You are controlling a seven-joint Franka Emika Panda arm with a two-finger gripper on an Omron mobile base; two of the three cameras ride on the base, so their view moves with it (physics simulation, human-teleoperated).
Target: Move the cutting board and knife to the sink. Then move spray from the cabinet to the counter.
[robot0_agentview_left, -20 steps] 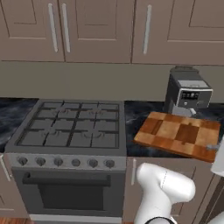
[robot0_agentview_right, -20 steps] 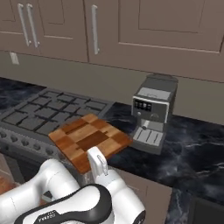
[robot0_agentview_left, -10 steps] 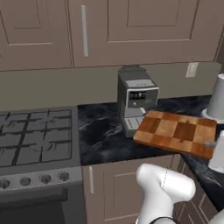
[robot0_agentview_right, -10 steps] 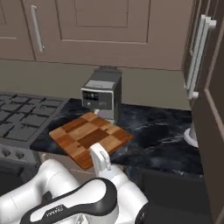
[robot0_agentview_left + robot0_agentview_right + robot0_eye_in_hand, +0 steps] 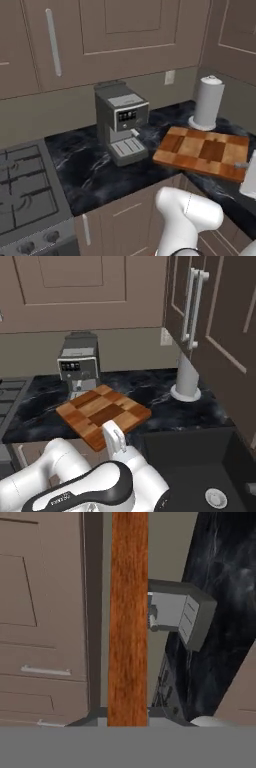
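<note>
The cutting board [image 5: 204, 152] is sitting right of centre in the left base view, its checkered face level and its lower right end meeting the hand [image 5: 245, 167] at the right edge of the frame; in the right base view the cutting board [image 5: 102, 415] is lying just left of centre, above the counter's front edge, with the white hand [image 5: 114, 438] rising against its near edge. In the hand view the cutting board [image 5: 128, 617] is showing edge-on as a tall reddish-brown strip running from the top of the frame down to the bottom centre, so the hand is clenching the board by its edge. The black veined counter [image 5: 95, 172] is stretching beneath and behind it. A grey espresso machine [image 5: 121, 121] is standing on the counter just left of the board in the left base view, and a white paper-towel roll [image 5: 207, 101] is standing upright beyond the board's far edge, upper right. In the right base view the dark sink [image 5: 200, 466] is opening at the lower right, beside the board, with a round drain [image 5: 218, 497] near the bottom. Brown wall cabinets [image 5: 105, 35] are filling the top of the left base view, and a stove [image 5: 25, 200] is showing at the lower left.
</note>
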